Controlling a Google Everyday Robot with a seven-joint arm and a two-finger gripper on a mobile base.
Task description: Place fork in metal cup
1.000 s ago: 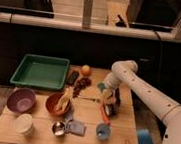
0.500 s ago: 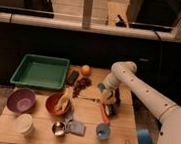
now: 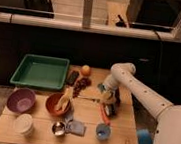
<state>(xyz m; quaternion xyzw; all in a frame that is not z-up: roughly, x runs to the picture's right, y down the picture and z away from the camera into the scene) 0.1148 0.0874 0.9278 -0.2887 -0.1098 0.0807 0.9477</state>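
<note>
The metal cup (image 3: 58, 128) is small and shiny and stands near the table's front edge, left of a blue cloth. A thin pale strip that looks like the fork (image 3: 87, 99) lies flat on the table between the orange bowl (image 3: 56, 105) and my gripper. My gripper (image 3: 109, 101) hangs low over the right middle of the table, just right of that strip and above an orange carrot (image 3: 106, 115). The white arm reaches in from the right.
A green tray (image 3: 41, 72) sits at the back left, with an orange (image 3: 85, 70), a dark utensil (image 3: 73, 77) and grapes (image 3: 84, 83) beside it. A wooden spoon (image 3: 65, 98) rests in the orange bowl. A purple bowl (image 3: 21, 100), white tub (image 3: 23, 124), blue cloth (image 3: 76, 127) and blue cup (image 3: 103, 132) line the front.
My gripper has shifted slightly down and toward the front of the table. Nothing on the table has moved.
</note>
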